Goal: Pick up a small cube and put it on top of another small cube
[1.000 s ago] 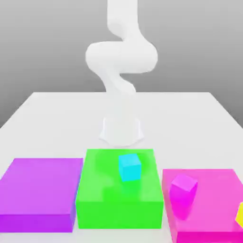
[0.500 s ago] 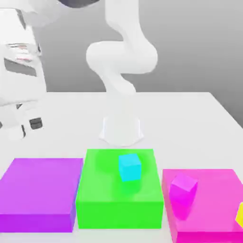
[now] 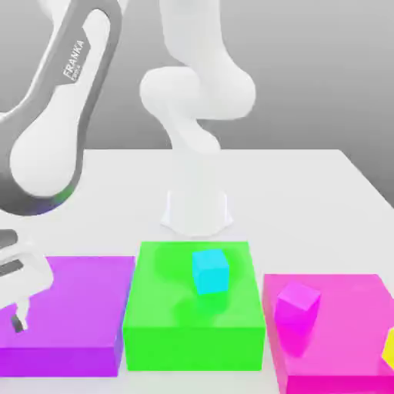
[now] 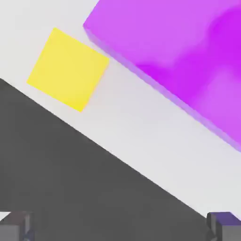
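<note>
Now gripper (image 4: pixel 120 228) spread wide, holding and touching nothing, above the purple slab (image 3: pixel 69 308). Cyan cube (image 3: pixel 210 270) on green slab (image 3: pixel 192 323), beside the purple slab. Yellow cube (image 3: pixel 388 348) on pink slab (image 3: pixel 338 338).

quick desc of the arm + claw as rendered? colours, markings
Arm is glossy white with rounded, bulbous links on a white cylindrical base. The near link is white with a dark grey band and "FRANKA" in dark capital letters. The hand at the exterior view's left is white with dark grey insets. The claw has two squared dark grey fingertips. No cables visible.
</note>
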### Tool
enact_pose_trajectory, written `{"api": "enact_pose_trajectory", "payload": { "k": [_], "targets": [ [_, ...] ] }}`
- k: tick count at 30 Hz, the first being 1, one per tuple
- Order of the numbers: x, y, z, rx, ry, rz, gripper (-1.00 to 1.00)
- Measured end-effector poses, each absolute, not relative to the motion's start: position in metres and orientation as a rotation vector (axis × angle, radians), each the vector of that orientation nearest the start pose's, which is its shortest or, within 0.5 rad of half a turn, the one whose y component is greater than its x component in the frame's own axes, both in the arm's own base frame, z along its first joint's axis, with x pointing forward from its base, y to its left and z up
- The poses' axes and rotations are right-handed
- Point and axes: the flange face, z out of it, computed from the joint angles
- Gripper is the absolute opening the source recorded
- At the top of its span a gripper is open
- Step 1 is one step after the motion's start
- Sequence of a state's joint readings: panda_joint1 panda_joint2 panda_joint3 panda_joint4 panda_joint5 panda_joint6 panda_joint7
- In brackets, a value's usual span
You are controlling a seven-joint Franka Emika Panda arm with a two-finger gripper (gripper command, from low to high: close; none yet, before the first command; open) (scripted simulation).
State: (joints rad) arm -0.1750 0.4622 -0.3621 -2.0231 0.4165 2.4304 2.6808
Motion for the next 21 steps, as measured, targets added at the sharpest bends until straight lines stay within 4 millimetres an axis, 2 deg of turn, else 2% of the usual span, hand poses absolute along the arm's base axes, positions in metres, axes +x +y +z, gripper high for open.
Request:
{"api": "enact_pose_trajectory", "payload": {
  "k": [4, 7, 8, 13, 14, 15, 18, 21],
  "targets": [
    [0.504, -0.332, 0.2, 0.947, 2.99, 0.036, 0.0],
    [0.503, -0.339, 0.153, 1.022, 2.969, 0.003, 0.0],
    [0.502, -0.339, 0.139, 1.029, 2.968, 0.001, -1.0],
    [0.502, -0.339, 0.14, 1.028, 2.966, -0.003, -1.0],
    [0.502, -0.339, 0.133, 1.032, 2.966, -0.002, -1.0],
    [0.502, -0.339, 0.14, 1.032, 2.965, -0.003, -1.0],
    [0.503, -0.336, 0.184, 1.015, 2.976, -0.007, -1.0],
    [0.51, -0.297, 0.183, 0.801, 3.083, 0.011, -1.0]
  ]
}}
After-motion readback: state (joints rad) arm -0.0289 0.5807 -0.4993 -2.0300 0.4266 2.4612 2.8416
